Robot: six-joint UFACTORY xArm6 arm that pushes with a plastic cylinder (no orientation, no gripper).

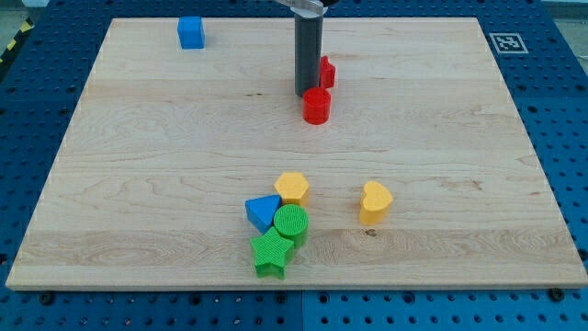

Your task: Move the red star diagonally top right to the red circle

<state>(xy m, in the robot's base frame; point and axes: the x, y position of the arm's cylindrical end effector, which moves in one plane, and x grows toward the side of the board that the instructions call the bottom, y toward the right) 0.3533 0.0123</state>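
Note:
The red circle (pixel 316 106), a short cylinder, stands on the wooden board in the upper middle of the view. The red star (pixel 325 72) sits just above it and a little to the right, partly hidden behind my rod. My tip (pixel 305 94) is at the red circle's upper left, close to both red blocks; whether it touches either one I cannot tell.
A blue cube (pixel 191 32) sits near the view's top left. Lower middle holds a cluster: yellow hexagon (pixel 292 188), blue triangle (pixel 263 212), green circle (pixel 292 222), green star (pixel 272 254). A yellow heart (pixel 375 202) stands to their right. An ArUco tag (pixel 506 42) marks the top right corner.

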